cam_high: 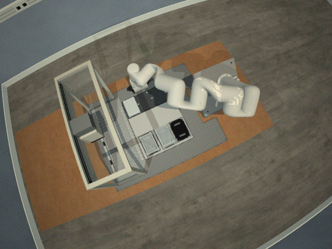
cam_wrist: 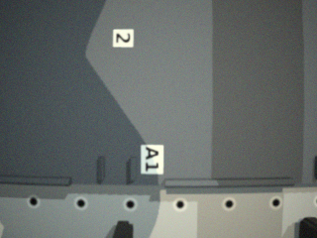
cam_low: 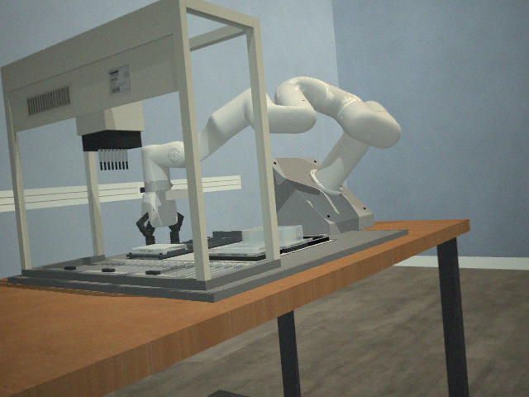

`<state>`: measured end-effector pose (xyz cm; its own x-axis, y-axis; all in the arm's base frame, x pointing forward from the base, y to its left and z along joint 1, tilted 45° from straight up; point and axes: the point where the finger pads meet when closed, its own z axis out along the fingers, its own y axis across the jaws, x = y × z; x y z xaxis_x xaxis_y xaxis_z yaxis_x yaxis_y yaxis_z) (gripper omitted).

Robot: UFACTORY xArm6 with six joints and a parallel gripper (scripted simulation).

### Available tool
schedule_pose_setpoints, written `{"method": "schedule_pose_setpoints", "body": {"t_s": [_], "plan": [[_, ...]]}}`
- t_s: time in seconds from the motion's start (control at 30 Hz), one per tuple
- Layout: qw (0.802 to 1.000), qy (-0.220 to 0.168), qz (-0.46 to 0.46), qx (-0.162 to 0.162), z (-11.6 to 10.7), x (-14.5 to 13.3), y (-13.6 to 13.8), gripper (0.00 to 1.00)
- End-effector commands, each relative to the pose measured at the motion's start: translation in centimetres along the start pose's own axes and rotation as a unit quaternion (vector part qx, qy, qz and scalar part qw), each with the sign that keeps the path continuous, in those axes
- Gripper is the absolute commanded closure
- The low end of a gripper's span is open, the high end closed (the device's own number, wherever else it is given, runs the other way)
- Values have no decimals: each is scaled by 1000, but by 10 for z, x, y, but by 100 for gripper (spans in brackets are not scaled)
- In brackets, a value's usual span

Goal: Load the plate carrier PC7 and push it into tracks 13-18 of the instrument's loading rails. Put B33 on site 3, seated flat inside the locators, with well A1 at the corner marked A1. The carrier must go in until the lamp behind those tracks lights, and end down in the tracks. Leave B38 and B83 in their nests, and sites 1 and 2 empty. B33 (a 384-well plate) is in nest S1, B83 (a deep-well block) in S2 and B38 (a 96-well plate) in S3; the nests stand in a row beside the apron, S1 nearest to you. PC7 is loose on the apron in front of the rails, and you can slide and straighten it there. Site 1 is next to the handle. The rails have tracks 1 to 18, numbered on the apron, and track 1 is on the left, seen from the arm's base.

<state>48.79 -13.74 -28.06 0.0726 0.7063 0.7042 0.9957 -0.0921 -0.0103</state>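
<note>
Pale plate B33 [cam_high: 131,106] [cam_low: 159,247] sits on the rail end of carrier PC7 [cam_high: 143,100] [cam_wrist: 258,99], apparently flat. It looks light and rigid; I'd grip its long sides low. Beside the carrier, the end effector [cam_high: 131,89] [cam_low: 161,241] [cam_wrist: 216,228] gapes wide, empty.

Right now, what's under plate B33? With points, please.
Plate carrier PC7 [cam_high: 144,99] [cam_low: 164,255] [cam_wrist: 59,99]; its dark edge shows beside B33 [cam_high: 131,106] [cam_low: 159,248]. The carrier's surface directly beneath is covered, so I can't see it.
</note>
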Motion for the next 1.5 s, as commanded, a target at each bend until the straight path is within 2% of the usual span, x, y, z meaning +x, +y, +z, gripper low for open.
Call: {"method": "schedule_pose_setpoints", "body": {"t_s": [0.0, 1.47], "plan": [[1000, -1, -1, -2, -2, 1, 2, 0], [1000, -1, -1, -2, -2, 20, 2, 0]]}}
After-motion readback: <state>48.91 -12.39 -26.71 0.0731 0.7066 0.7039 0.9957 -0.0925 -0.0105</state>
